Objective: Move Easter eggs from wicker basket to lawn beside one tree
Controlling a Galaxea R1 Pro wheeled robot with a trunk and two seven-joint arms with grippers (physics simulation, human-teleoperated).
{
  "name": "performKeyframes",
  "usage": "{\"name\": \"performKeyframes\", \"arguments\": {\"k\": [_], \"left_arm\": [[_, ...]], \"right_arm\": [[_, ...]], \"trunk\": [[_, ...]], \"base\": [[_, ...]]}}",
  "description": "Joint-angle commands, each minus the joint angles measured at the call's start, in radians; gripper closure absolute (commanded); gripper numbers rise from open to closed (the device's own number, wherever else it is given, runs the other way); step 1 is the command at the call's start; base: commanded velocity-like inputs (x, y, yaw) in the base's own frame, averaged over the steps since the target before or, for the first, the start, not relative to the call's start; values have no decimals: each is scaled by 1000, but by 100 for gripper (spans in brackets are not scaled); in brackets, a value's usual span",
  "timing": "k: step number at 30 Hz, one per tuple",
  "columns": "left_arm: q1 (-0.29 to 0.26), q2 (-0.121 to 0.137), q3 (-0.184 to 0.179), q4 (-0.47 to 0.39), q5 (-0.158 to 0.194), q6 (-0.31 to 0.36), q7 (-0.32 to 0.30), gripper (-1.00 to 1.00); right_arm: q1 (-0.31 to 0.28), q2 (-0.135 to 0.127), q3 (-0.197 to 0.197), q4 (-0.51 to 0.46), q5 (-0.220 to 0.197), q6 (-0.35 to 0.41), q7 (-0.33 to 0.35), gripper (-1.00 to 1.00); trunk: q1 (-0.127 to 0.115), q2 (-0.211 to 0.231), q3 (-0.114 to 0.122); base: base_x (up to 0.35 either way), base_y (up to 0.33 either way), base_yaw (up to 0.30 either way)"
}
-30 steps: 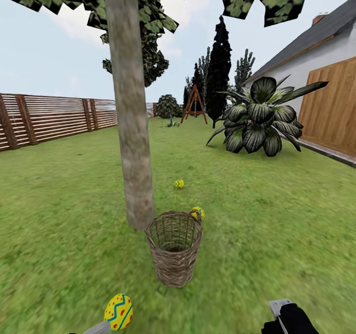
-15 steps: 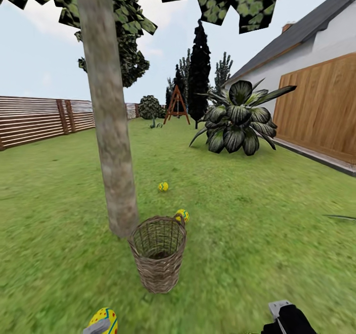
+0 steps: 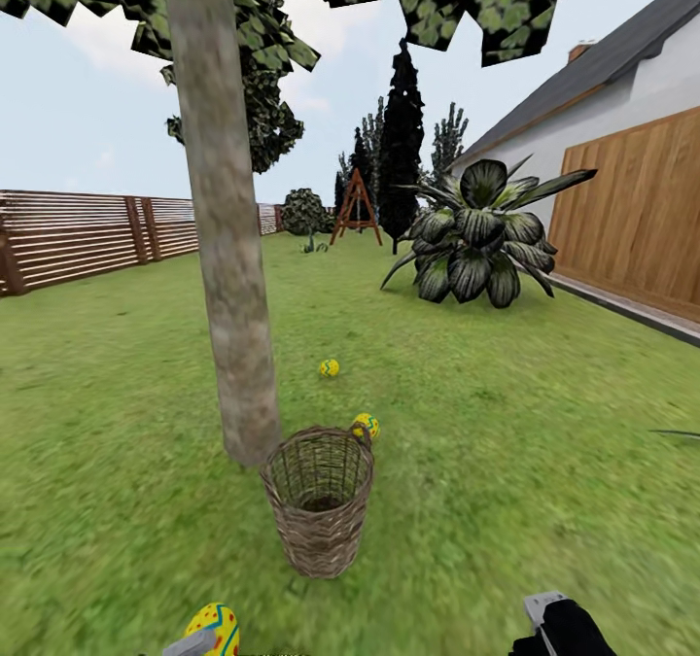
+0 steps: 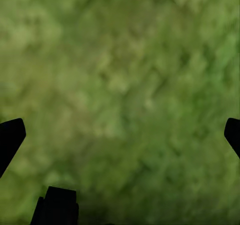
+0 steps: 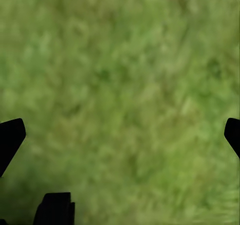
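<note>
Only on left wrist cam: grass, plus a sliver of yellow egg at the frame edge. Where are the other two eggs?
Observer: Head view has both on the lawn: one egg just behind the basket rim, another egg farther out.
Operator: Basket status?
Observer: The basket stands upright close to the tree trunk. No egg shows in the part of its inside I can see.
Operator: Right arm?
Observer: The right end effector sits at the head view's bottom edge, above grass, apart from the basket.
</note>
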Motion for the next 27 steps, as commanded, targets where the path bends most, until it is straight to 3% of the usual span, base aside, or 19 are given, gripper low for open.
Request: {"name": "performKeyframes", "arguments": {"k": [1,10,15,27], "left_arm": [[-1,-1,7,-1,0,6,-4,-100],[-1,-2,7,-1,0,6,-4,-100],[-1,-4,5,0,0,6,-2,-100],[-1,-5,5,1,0,7,-2,-100]], "right_arm": [[0,0,-2,-2,11,4,8,-100],[0,7,-3,-1,36,4,5,-100],[0,6,-4,-1,38,3,5,-100],[0,4,-6,-1,37,2,6,-100]], "trunk": [[0,-1,-1],[0,-1,-1],[-19,34,15],[-65,118,52]], "base": [[0,0,283],[0,0,286],[0,0,240],[0,0,16]]}}
